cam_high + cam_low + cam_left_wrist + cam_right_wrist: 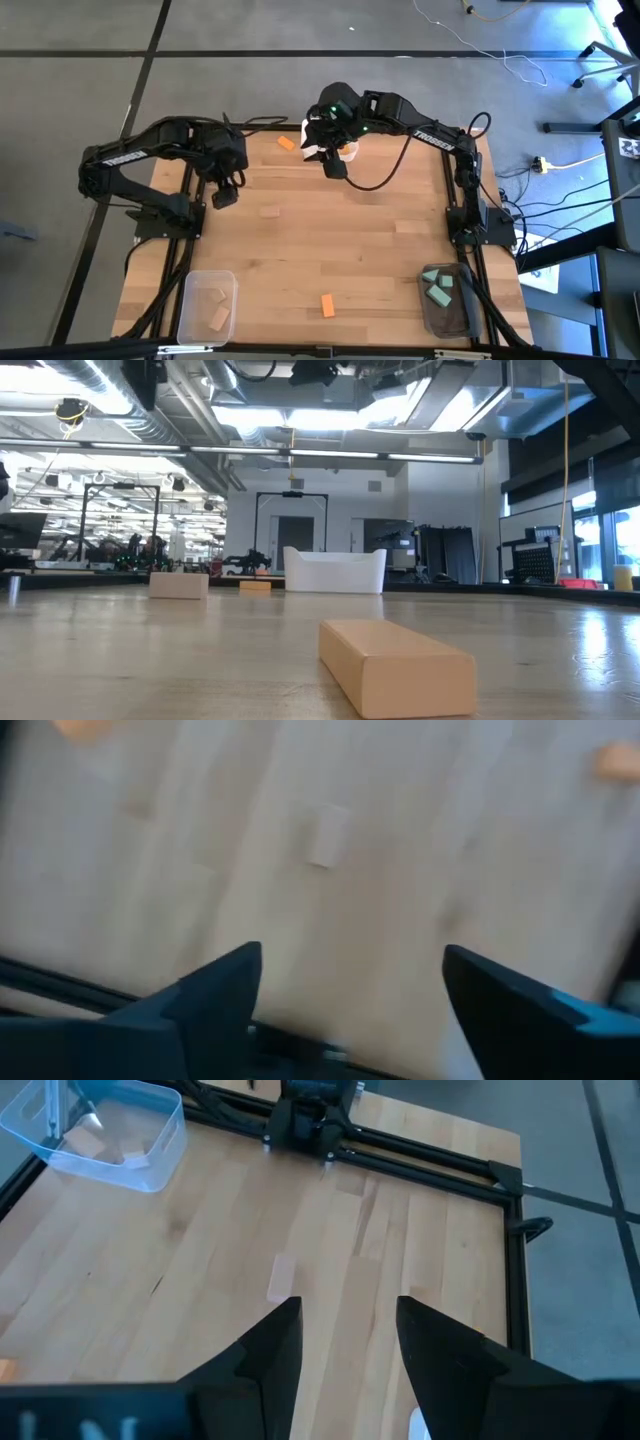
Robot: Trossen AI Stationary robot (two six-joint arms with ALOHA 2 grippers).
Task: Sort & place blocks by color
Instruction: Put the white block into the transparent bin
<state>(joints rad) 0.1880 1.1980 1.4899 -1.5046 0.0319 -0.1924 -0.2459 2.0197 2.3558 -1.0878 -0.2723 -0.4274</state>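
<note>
Butcher-block wooden table [330,250] framed by black rails sits on a grey floor; the low view looks across it into an open workshop with ceiling ducts and strip lights, past a white tub at the table's far edge. Blocks on the bare surface: a tan block [269,211] near the middle, an orange block [327,305] toward the near edge between the two bins, and an orange block at the far edge [286,143]; another orange piece [349,149] is in the white tub just beside the right gripper. Left bin [207,307], clear plastic at the near left corner, contains two tan blocks [218,318]. Right bin [447,300], at the near right corner, contains several teal-green blocks [438,292]. Left gripper [224,196] hangs over the left half of the table, fingers spread wide with nothing between them. Right gripper [334,165] is at the far edge near the middle, fingers partly apart and holding nothing visible. Cables lie on the floor to the right.
</note>
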